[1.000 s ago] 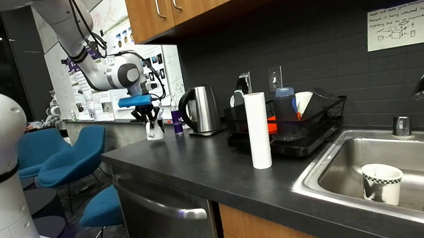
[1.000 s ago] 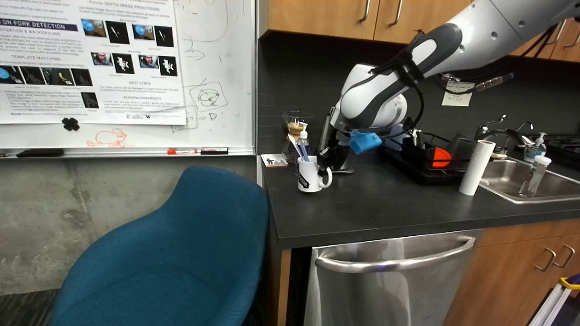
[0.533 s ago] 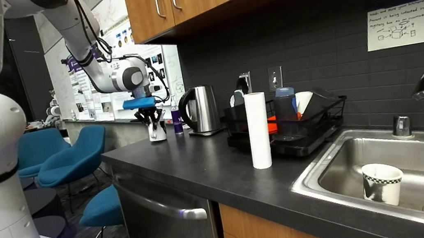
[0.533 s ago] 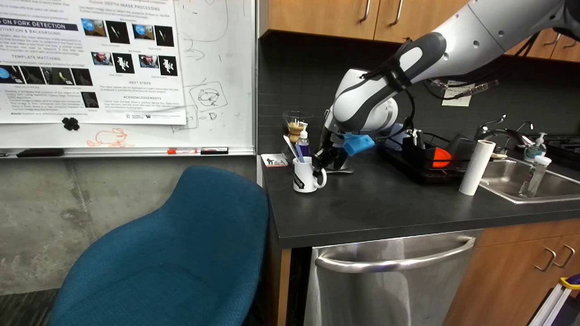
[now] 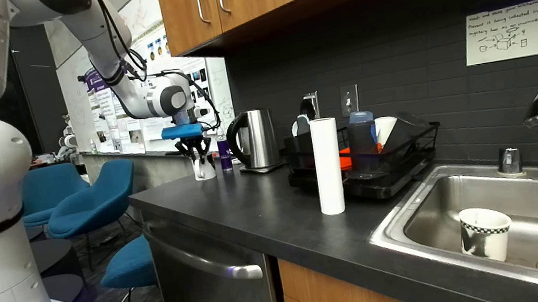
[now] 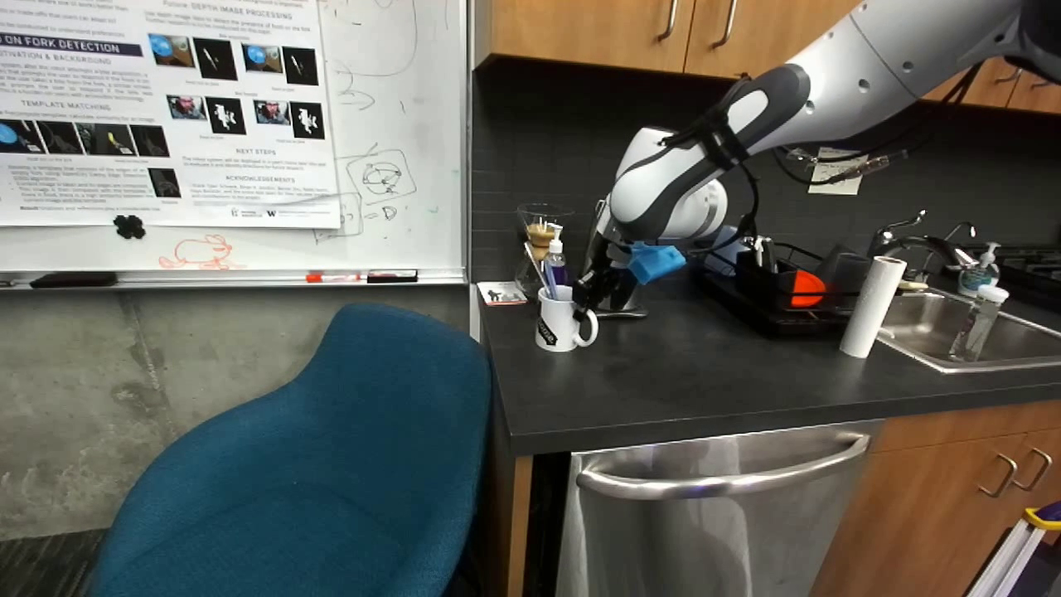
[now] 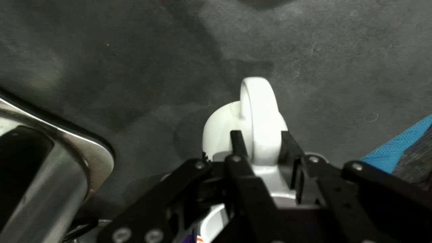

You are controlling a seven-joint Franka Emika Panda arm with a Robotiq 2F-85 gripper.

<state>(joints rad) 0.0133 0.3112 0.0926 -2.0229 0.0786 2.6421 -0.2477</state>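
By the counter's end edge point(image 6: 504, 381), the mug point(image 6: 554, 319) is straddled at its handle point(image 7: 265, 121) by the gripper point(image 7: 262, 136), jaws seemingly apart. Straight, gentle withdrawal is advised.

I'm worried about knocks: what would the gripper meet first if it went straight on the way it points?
Most likely the white mug: the gripper points down with the mug's handle between its fingers. Beyond lies the dark countertop; depth is unclear.
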